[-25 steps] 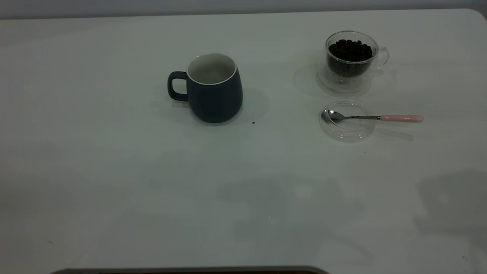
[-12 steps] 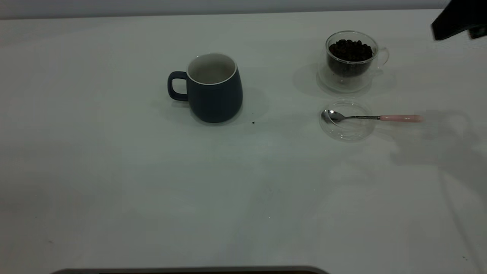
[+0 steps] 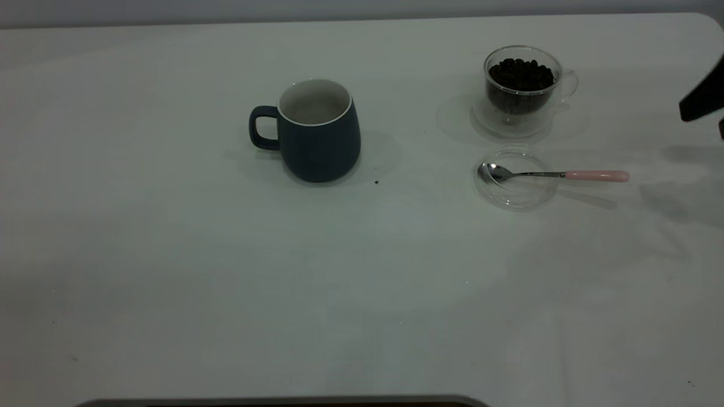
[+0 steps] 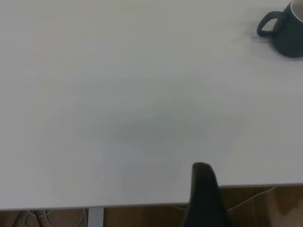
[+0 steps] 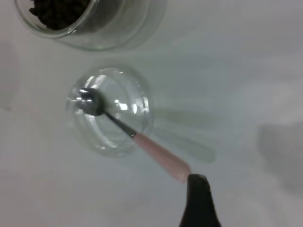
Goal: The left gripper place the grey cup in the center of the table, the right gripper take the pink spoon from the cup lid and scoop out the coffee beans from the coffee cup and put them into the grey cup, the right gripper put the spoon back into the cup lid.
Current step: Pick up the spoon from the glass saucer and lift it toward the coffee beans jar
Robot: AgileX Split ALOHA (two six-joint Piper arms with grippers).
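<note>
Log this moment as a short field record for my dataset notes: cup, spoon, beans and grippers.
grey cup: upright mid-table, handle toward the left arm's side
pink spoon: bowl resting in the cup lid, handle sticking out over the table
coffee cup: glass, holds beans, behind the lid
right gripper: above the spoon handle's end, holding nothing
left gripper: at the table edge, far from the cup

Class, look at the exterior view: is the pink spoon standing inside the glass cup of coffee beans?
No: the pink spoon lies with its bowl in the clear cup lid, in front of the coffee cup.
</note>
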